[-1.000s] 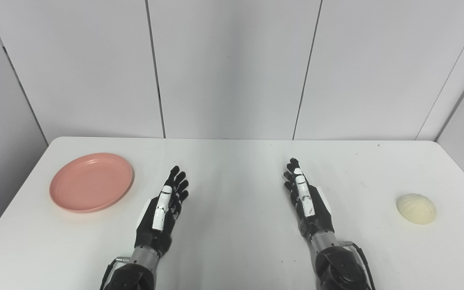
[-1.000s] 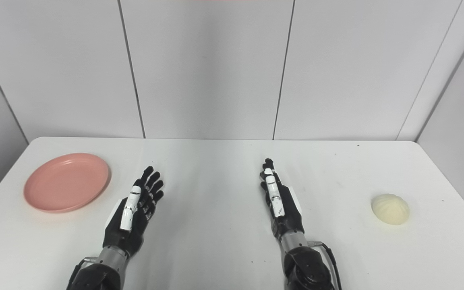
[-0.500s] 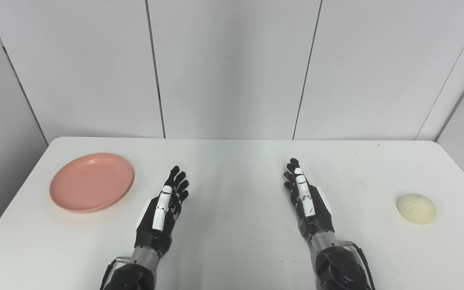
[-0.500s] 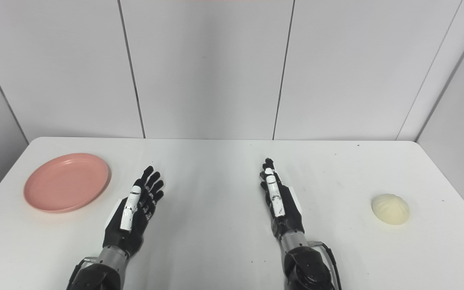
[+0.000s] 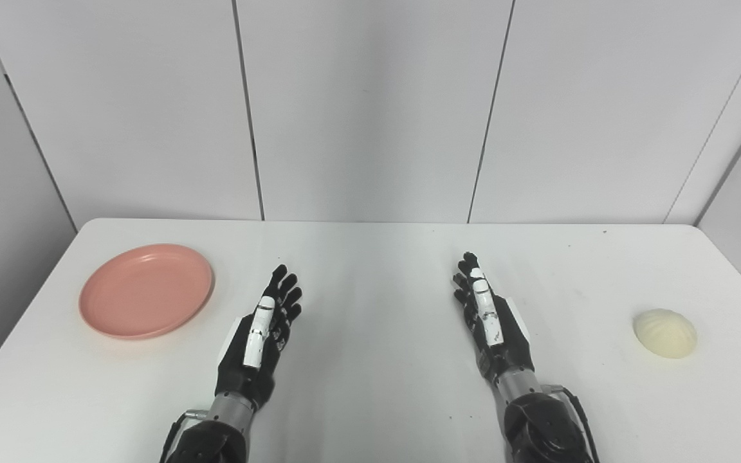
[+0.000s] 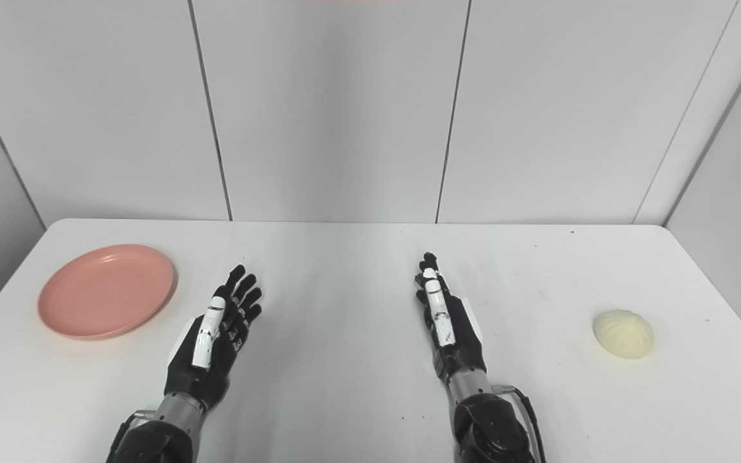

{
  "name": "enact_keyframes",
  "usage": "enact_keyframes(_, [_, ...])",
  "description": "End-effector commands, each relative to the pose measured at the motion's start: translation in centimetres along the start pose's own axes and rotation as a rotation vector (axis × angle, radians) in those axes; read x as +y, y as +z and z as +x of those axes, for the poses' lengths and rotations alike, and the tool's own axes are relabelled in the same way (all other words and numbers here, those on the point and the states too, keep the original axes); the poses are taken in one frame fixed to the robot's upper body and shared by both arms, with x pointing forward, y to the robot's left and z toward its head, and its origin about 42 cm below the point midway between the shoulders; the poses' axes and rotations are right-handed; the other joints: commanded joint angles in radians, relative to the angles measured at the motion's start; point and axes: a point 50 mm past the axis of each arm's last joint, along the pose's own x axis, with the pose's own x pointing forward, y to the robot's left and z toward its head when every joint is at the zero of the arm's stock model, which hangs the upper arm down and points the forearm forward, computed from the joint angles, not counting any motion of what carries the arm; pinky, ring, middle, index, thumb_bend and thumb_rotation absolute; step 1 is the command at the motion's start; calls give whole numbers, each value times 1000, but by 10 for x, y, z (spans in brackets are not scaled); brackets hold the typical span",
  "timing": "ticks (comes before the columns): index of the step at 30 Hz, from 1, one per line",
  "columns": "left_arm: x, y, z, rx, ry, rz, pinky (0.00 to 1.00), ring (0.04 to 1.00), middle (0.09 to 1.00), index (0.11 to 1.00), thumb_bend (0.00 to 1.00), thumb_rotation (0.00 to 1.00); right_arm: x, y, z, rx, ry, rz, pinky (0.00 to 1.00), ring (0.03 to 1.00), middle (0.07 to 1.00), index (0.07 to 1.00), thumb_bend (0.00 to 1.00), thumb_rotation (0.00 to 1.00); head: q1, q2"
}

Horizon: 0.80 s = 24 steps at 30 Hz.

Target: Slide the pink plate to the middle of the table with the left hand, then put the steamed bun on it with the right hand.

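The white table (image 5: pixel 370 399) fills the lower half of the view, backed by pale grey wall panels (image 5: pixel 370 109). The left hand (image 5: pixel 258 337) and the right hand (image 5: pixel 489 318) both lie low over the table toward its near edge, either side of the middle, each with fingers stretched out flat and slightly spread, pointing to the far edge and holding nothing. The pink plate (image 5: pixel 146 298) sits flat near the table's left edge, just beyond and to the left of the left hand, apart from it. The steamed bun (image 5: pixel 664 332), cream-coloured and pleated, rests near the right edge, well apart from the right hand and from the plate.
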Motion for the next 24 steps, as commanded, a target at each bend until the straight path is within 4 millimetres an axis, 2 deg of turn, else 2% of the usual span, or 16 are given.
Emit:
enact_keyframes(1, [13, -48, -30, 186, 50, -30, 1000, 989, 996, 1000, 406, 1000, -2, -33, -18, 97, -2, 19, 1000, 1000, 1000, 1000, 176, 1000, 1, 1])
enact_keyframes(24, [13, -47, -31, 187, 51, -27, 1000, 986, 993, 1000, 409, 1000, -2, -33, -19, 98, -3, 18, 1000, 1000, 1000, 1000, 185, 1000, 4, 0])
